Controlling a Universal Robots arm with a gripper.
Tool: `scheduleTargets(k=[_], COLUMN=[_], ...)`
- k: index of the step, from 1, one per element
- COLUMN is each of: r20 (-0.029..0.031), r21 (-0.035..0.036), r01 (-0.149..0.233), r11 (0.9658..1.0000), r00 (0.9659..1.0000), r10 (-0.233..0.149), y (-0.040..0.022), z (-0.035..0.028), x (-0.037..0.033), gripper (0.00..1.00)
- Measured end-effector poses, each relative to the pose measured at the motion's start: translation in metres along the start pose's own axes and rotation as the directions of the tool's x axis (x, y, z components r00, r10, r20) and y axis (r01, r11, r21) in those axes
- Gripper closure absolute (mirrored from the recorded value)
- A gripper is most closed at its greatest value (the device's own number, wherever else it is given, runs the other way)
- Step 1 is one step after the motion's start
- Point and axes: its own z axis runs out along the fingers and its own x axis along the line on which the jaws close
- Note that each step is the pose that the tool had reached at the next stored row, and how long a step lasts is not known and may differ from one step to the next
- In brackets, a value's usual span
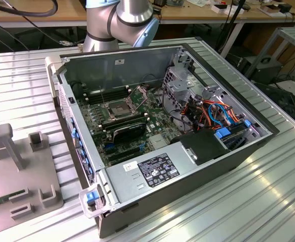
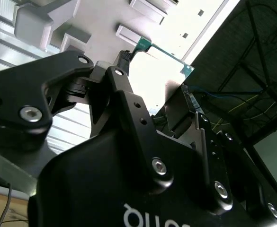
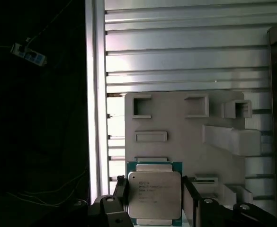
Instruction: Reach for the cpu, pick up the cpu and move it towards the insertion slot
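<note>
In the exterior view, an open dark metal computer case (image 1: pixel 223 151) lies on a ribbed aluminium table (image 1: pixel 268 201). On its green motherboard sits the insertion slot (image 1: pixel 118 109), a square socket with a silver metal frame, a dark centre and a thin wire lever. A silver and blue robot arm (image 1: pixel 122 20) rises behind the case. A flat grey plastic fixture plate (image 1: pixel 1 201) with raised blocks lies on the table at the exterior view's left, well apart from the socket.

In the second wrist view, the black metal gripper (image 2: pixel 151 74) is seen from behind its linkages. The jaws are clamped on the cpu (image 2: pixel 164 66), a thin flat square chip with a pale silvery lid and a green edge.

In the first wrist view, one black finger (image 3: pixel 121 189) presses each side of the chip, and the grey plate sits far beyond it, so the cpu looks lifted clear.

The pick-up appears done and the carry to the socket is in hand. That carry likely calls for a firm, level hold and squaring the chip to the frame.
</note>
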Motion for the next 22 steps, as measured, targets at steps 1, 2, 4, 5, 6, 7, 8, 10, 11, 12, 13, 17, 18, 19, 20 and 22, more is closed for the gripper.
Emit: scheduleTargets(k=[1, 2, 4, 5, 6, 7, 8, 10, 11, 12, 13, 17, 18, 19, 20, 22], r20=[-0.0001, 0.0, 0.0, 0.0, 0.0, 0.0, 0.0, 0.0, 0.0, 0.0001, 0.0002, 0.0001, -0.0002, 0.0, 0.0001, 0.0], r21=[0.0004, 0.0009, 0.001, 0.0011, 0.0012, 0.0012, 0.0014, 0.0018, 0.0023, 0.0025, 0.0024, 0.0025, 0.0027, 0.0026, 0.0024, 0.0025], r01=[0.0, 0.0, 0.0, 0.0, 0.0, 0.0, 0.0, 0.0, 0.0, 0.0, 0.0, 0.0, 0.0, 0.0, 0.0, 0.0], r11=[1.0, 1.0, 1.0, 1.0, 1.0, 1.0, 1.0, 1.0, 1.0, 1.0, 1.0, 1.0, 1.0, 1.0, 1.0, 1.0], r00=[1.0, 1.0, 1.0, 1.0, 1.0, 1.0, 1.0, 1.0, 1.0, 1.0, 1.0, 1.0, 1.0, 1.0, 1.0, 1.0], r10=[0.0, 0.0, 0.0, 0.0, 0.0, 0.0, 0.0, 0.0, 0.0, 0.0, 0.0, 0.0, 0.0, 0.0, 0.0, 0.0], y=[0.0, 0.0001, 0.0001, 0.0001, 0.0002, 0.0002, 0.0002, 0.0003, 0.0003, 0.0003, 0.0003, 0.0004, 0.0005, 0.0004, 0.0005, 0.0006], z=[-0.0018, -0.0048, -0.0073, -0.009, -0.0104, -0.0123, -0.0139, -0.0174, -0.0196, -0.0203, -0.0205, -0.0208, -0.021, -0.0209, -0.0209, -0.021], x=[0.0, 0.0001, 0.0002, 0.0002, 0.0003, 0.0003, 0.0003, 0.0004, 0.0005, 0.0005, 0.0006, 0.0005, -0.0002, -0.0017, -0.0036, -0.0071], gripper=[0.45, 0.45, 0.45, 0.45, 0.45, 0.45, 0.45, 0.45, 0.45, 0.45, 0.45, 0.45, 0.45, 0.45, 0.45, 0.45])
